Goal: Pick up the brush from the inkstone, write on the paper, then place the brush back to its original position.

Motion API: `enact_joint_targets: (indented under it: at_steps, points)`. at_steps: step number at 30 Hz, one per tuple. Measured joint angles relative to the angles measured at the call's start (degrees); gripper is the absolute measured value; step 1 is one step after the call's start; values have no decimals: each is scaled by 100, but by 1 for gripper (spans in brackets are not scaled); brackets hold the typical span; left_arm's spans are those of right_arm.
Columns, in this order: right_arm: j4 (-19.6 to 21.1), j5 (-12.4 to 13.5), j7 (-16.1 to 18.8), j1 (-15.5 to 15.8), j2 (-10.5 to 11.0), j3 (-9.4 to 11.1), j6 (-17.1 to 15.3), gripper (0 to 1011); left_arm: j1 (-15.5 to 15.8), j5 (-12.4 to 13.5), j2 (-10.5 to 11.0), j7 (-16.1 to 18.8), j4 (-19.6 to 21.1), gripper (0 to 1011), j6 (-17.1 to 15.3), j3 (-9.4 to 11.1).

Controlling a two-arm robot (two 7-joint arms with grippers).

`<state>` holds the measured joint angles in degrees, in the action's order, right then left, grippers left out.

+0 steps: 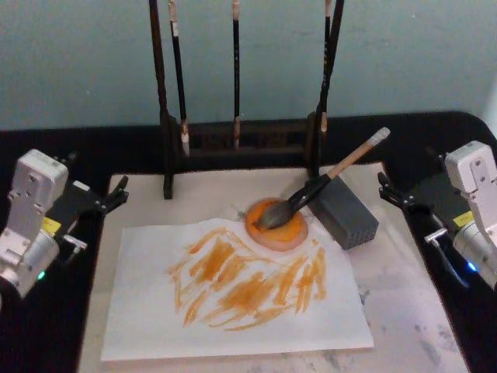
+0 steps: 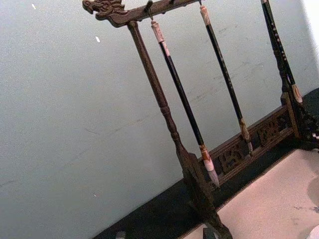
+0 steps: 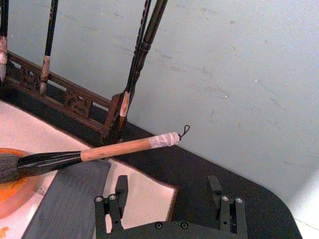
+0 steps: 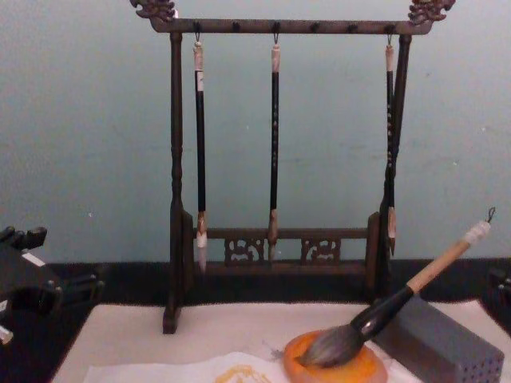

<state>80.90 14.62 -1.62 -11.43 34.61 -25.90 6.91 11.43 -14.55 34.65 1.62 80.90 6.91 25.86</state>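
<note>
The brush lies slanted, its bushy bristles resting in the round orange inkstone and its tan handle leaning over a grey block. The white paper in front of the inkstone bears yellow-orange strokes. My left gripper hovers open and empty off the mat's left edge. My right gripper is open and empty to the right of the block. In the right wrist view the brush passes ahead of the spread fingers, with the inkstone at the side. The chest view shows the brush angled up from the inkstone.
A dark wooden rack with three thin hanging brushes stands behind the beige felt mat. The grey block sits right of the inkstone. Black tabletop surrounds the mat, and a pale teal wall rises behind.
</note>
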Motion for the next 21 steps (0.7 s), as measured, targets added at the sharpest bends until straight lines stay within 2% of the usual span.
enact_joint_targets:
  at_steps: [21]
  points:
    - [0,-7,0,0,3,4,0,1000,0,0,0,0,0,1001,0,0]
